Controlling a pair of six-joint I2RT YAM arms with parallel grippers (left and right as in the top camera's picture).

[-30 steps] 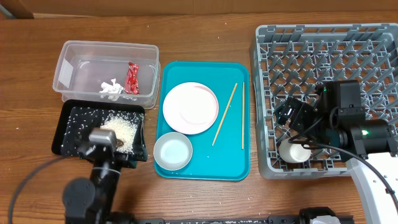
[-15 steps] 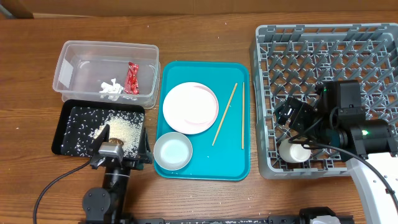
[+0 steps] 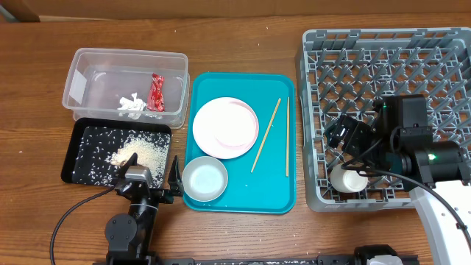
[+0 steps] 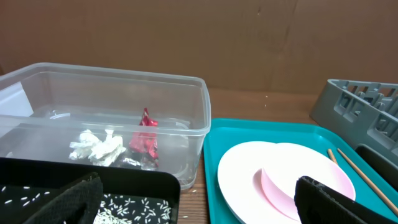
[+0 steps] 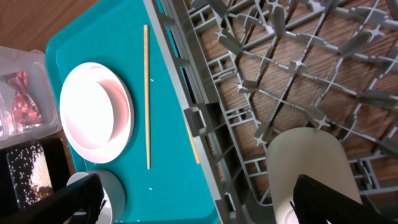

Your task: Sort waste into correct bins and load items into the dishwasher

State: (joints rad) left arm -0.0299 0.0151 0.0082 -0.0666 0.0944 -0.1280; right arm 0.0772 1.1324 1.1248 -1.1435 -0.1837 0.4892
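Observation:
The clear tub [image 3: 88, 81] holds the white paper wad [image 3: 132, 104] and the red foil wrapper [image 3: 155, 92]; both also show in the left wrist view, the wad [image 4: 96, 147] left of the wrapper [image 4: 146, 134]. The black tray [image 3: 81, 140] holds loose rice [image 3: 143, 153]. The teal tray [image 3: 243, 195] carries the pink-white plate [image 3: 224, 126], a whitish bowl [image 3: 204, 179] and two chopsticks [image 3: 266, 135]. My left gripper [image 3: 151, 182] is open and empty, between the black tray's front right corner and the bowl. My right gripper [image 3: 344, 153] is open over the grey rack [image 3: 383, 59], above a white cup [image 3: 348, 179]. The pink bowl is on the plate.
The rack's left wall [image 5: 186, 118] stands between the teal tray [image 5: 168, 155] and the cup [image 5: 308, 165]. The tub and the black tray touch at the left, beside the teal tray. Bare wooden table lies along the front and the back.
My left gripper has moved from over the rice toward the table's front and right, to the black tray's front right corner. The right arm has not moved.

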